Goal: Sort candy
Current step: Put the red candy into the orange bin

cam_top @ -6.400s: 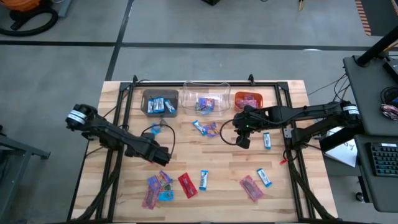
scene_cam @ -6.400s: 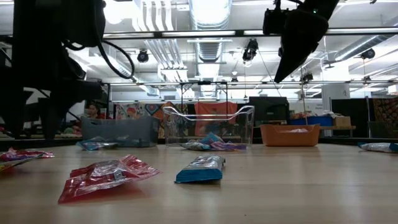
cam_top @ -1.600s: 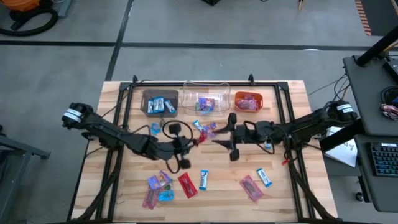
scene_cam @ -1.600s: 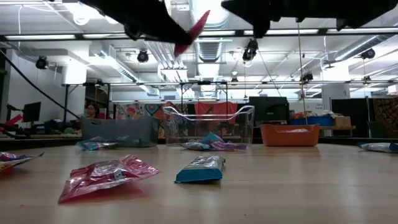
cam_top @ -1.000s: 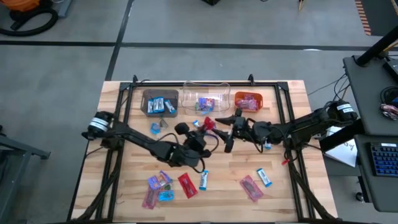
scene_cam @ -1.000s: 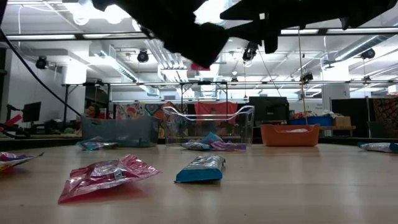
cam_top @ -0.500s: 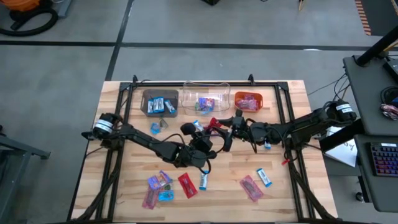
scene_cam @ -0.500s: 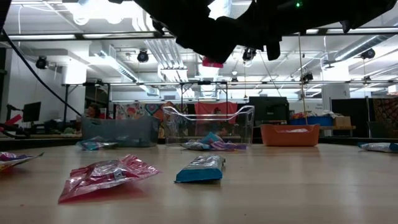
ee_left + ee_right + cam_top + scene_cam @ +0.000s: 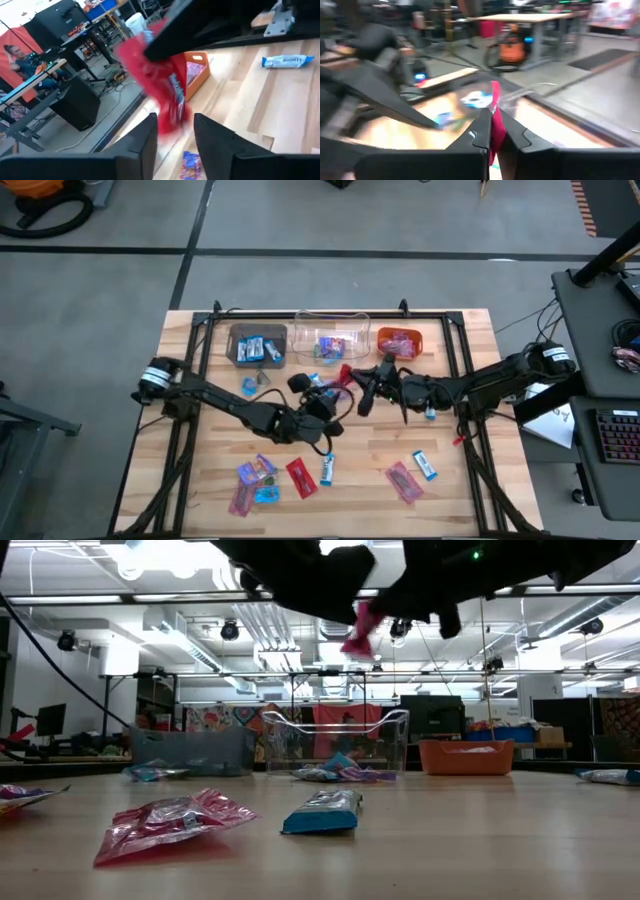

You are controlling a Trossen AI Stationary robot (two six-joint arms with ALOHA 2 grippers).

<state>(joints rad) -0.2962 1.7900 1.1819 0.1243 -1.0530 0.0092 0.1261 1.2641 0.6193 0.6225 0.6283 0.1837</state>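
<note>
Above the loose sweets on the table (image 9: 470, 480), the right gripper (image 9: 352, 385) pinches the red candy (image 9: 361, 628) in mid-air while the left gripper (image 9: 335, 392) stands spread beside it, so a thin edge-grip could slip before the distant orange bin (image 9: 399, 342).

Three bins sit in a row along the table's (image 9: 470, 330) far edge: left bin (image 9: 258, 346), middle bin (image 9: 331, 338), right bin (image 9: 399, 342), each with candy inside. Just in front of the middle bin, above the table, the right gripper (image 9: 352, 387) pinches one candy piece (image 9: 342, 375), with the left gripper (image 9: 318, 402) right beside it on the left. Loose candy lies nearer the front edge: a cluster (image 9: 254, 480) front-left of the middle bin, two pieces (image 9: 312, 471) straight in front, two more (image 9: 412, 473) front-right.
</note>
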